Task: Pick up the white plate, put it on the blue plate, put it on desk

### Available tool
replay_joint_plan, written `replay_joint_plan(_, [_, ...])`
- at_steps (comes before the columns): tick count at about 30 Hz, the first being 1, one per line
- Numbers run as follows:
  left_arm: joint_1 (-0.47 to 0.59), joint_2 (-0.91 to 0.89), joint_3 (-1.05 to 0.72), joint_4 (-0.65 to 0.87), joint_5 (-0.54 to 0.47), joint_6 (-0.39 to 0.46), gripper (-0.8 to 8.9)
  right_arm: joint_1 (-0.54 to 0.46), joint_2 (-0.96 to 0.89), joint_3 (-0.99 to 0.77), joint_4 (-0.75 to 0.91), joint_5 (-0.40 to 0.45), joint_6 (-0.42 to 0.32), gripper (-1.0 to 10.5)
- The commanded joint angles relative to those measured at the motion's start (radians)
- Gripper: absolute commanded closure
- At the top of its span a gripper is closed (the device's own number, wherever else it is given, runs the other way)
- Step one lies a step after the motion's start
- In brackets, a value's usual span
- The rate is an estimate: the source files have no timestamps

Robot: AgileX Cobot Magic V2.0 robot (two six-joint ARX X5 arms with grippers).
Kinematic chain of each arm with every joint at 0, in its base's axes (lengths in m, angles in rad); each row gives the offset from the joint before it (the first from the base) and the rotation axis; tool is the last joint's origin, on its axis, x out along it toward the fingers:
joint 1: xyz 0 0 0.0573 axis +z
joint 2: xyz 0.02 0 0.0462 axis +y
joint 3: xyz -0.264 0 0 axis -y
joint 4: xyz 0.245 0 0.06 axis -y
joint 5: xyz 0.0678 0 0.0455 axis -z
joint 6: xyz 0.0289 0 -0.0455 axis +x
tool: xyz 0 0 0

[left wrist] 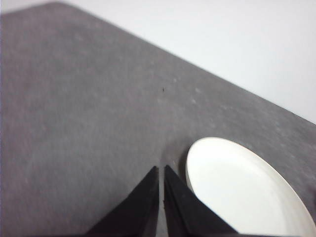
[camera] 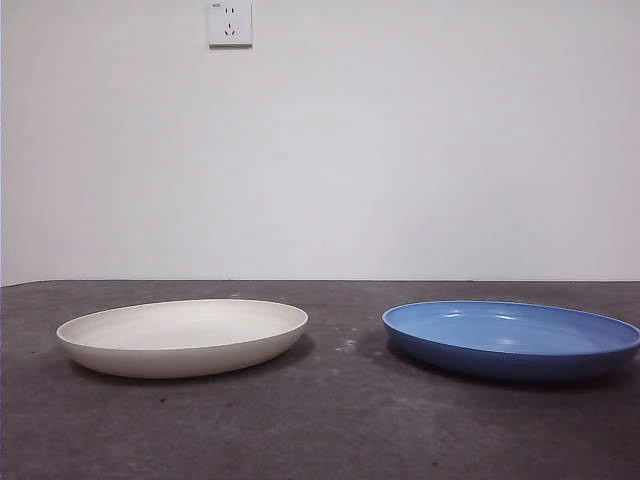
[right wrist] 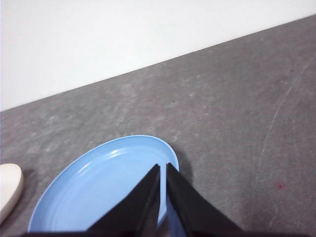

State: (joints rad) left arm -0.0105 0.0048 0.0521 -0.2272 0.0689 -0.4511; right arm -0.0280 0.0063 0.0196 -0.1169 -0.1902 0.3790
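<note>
The white plate (camera: 182, 336) rests flat on the desk (camera: 330, 420) at the left of the front view. The blue plate (camera: 511, 338) lies apart from it at the right. No arm shows in the front view. My left gripper (left wrist: 161, 170) hovers above the desk beside the white plate (left wrist: 244, 192), its jaws shut with nothing between them. Above the blue plate (right wrist: 98, 190) hangs my right gripper (right wrist: 162, 168), jaws shut and empty. An edge of the white plate (right wrist: 9, 190) shows in the right wrist view.
A pale wall with a socket (camera: 230, 22) rises behind the desk. A strip of bare desk (camera: 345, 345) separates the two plates.
</note>
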Motion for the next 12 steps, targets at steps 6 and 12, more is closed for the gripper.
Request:
replay_joint_plan(6, [0.001,0.009,0.142,-0.05,0.039,-0.063,7.96,-0.001,0.013,0.167,-0.035,0.014,0.034,9.3])
replay_joint_plan(12, [0.001,0.101,0.328,-0.144,0.046,-0.021,7.96,-0.001,0.109,0.335,-0.139,0.003,-0.016,9.3])
